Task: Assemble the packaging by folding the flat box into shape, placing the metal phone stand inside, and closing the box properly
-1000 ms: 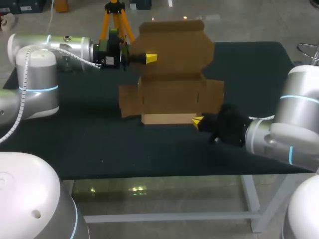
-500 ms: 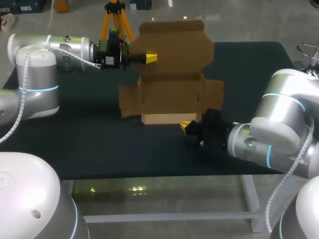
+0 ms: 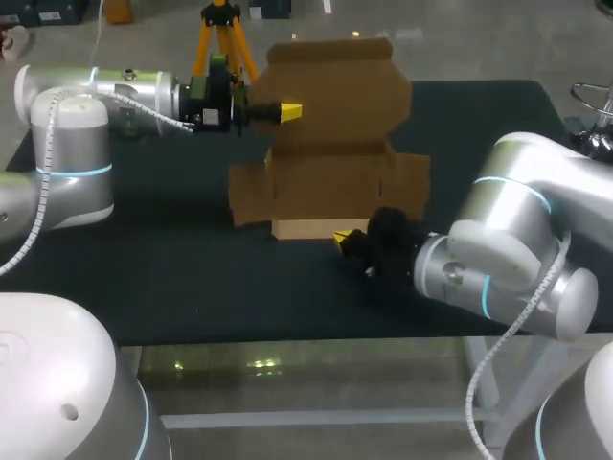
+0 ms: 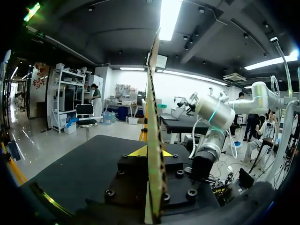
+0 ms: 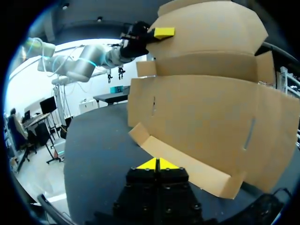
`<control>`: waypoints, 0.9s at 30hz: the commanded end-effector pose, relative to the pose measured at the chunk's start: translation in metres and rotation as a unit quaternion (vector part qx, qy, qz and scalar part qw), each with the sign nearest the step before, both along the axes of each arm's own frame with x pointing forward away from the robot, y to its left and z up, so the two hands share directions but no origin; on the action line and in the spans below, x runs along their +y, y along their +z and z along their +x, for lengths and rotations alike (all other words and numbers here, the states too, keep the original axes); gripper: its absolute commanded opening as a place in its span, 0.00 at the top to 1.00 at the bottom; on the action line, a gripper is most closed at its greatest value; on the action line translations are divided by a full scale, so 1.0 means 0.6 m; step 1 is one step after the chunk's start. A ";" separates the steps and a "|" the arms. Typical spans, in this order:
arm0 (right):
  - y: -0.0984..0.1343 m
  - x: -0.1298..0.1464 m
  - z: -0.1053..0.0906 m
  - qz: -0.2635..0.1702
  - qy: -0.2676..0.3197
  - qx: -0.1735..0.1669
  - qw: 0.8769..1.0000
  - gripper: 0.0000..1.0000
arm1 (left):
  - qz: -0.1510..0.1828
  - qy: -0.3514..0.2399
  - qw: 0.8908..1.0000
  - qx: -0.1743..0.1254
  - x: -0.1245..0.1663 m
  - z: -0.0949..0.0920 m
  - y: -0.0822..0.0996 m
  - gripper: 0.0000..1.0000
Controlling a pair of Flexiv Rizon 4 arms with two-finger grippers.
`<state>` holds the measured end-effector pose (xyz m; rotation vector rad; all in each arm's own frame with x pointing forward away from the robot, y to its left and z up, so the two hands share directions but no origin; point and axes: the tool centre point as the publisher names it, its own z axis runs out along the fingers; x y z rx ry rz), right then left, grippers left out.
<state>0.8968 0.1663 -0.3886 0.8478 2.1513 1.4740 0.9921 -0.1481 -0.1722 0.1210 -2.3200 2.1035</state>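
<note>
The cardboard box (image 3: 330,182) sits near the middle of the dark table (image 3: 172,278), only partly folded; its tall lid panel (image 3: 335,86) stands upright at the back, 2 side flaps (image 3: 247,196) splay outward, and a paler front flap (image 3: 316,229) lies low along the near edge.

The left arm (image 3: 86,105) comes in level from the side; the left gripper (image 3: 290,112) is at the lid panel's left edge, high above the table. In the left wrist view the cardboard (image 4: 153,93) shows edge-on, running straight up between the 2 yellow tips of that gripper (image 4: 152,151); both fingers press it from either side, so the gripper is clamped on the lid panel.

The right arm (image 3: 508,249) bends in low over the table's near right; the right gripper (image 3: 342,238) is down by the table surface, just at the right end of the front flap. In the right wrist view its 2 yellow tips (image 5: 157,164) are pressed together with nothing between them; the front flap (image 5: 187,166) lies just ahead of them, and whether they touch it cannot be told. Beyond it the box's front wall (image 5: 201,117) rises, with the left gripper (image 5: 161,33) seen at the lid's edge.
</note>
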 end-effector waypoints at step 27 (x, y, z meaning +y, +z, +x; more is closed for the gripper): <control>-0.047 0.022 0.066 0.005 -0.097 0.006 0.995 1.00 | 0.010 -0.019 1.000 0.003 0.000 0.009 -0.017 1.00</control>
